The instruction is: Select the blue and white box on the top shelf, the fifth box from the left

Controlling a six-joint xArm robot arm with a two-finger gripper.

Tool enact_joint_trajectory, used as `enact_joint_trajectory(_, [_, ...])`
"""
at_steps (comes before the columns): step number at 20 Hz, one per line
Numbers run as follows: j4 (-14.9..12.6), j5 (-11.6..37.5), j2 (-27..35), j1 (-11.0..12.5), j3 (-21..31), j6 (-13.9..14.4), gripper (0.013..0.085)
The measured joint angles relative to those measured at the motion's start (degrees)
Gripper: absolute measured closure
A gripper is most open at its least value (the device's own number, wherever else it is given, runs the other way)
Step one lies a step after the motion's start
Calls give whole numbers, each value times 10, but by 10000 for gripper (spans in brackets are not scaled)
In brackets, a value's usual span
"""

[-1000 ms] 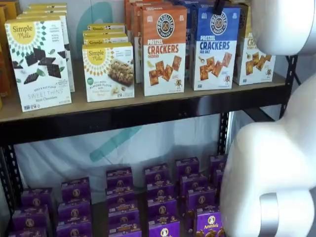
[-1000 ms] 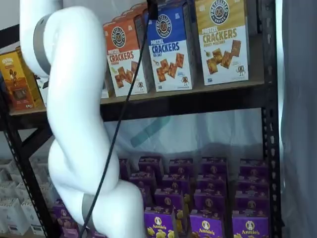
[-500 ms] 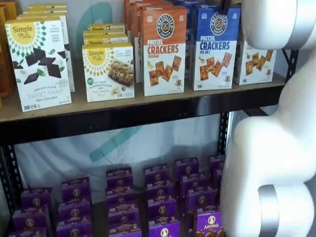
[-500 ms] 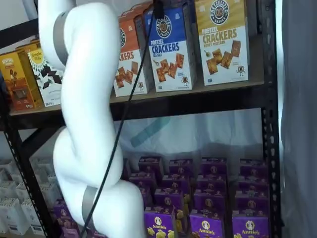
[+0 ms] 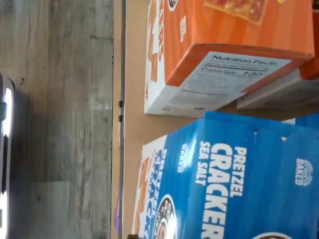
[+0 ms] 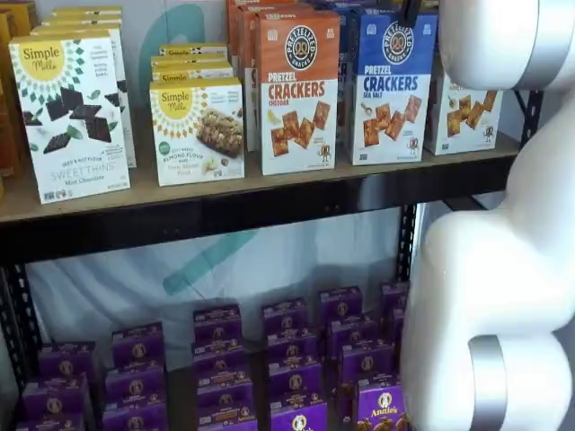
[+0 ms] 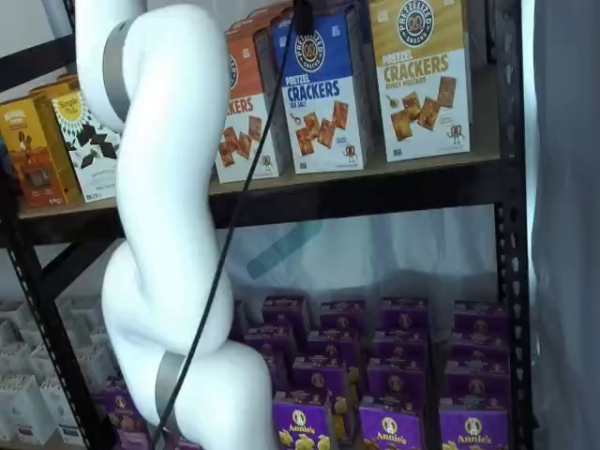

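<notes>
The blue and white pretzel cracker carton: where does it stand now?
In both shelf views the tall blue and white carton stands at the front of the tan wooden top shelf, between the orange cheddar carton and the yellow-topped cracker carton.

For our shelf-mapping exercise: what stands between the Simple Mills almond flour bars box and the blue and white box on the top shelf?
The orange Cheddar pretzel crackers carton stands between the almond flour bars box and the blue and white box, seen in a shelf view.

The tall blue and white cardboard carton [image 6: 392,85] has a smooth, slightly glossy printed face, as does the orange cardboard carton [image 6: 298,90] beside it. The tan top shelf board [image 6: 225,190] looks like matt wood, fronted by a black, dull-painted metal rail [image 6: 269,212]. The white robot arm [image 7: 169,234] is smooth, satin plastic.
</notes>
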State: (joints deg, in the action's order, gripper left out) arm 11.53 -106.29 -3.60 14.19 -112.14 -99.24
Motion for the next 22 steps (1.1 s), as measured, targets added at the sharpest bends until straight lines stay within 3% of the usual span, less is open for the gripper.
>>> enact_joint_trajectory(22, [-37,69,-29,-28,78,5,130])
